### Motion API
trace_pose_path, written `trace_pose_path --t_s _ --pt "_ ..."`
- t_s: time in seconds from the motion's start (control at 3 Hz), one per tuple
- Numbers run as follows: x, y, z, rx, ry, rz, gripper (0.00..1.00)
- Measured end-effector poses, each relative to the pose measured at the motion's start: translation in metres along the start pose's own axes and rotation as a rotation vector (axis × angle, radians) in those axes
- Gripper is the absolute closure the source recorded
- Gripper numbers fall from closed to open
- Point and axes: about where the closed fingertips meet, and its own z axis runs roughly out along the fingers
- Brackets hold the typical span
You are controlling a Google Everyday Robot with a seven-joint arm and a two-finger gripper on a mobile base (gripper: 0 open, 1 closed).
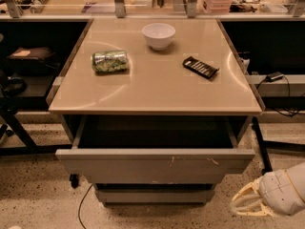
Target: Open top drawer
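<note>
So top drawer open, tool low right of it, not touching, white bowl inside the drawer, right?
No. In the camera view the white bowl stands on the tabletop, not in the top drawer. Rest holds: drawer open, tool low right, clear.

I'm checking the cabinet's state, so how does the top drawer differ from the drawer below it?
The top drawer is pulled out, its inside showing; the drawer below sits pushed in. The top drawer's front is wider, taller and scuffed right of centre; the drawer below looks unmarked. Both are grey, handle-less. The gripper hangs low, right of both, touching neither.
</note>
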Motion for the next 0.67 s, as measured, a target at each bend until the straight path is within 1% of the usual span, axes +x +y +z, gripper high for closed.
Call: trace_pose_path --t_s 0.33,0.67 --pt "-0.0001 0.0009 0.0004 -0.001 0.000 0.000 0.58" --pt "0.0001 -0.0065 0.0048 0.023 -0.007 0.017 0.36"
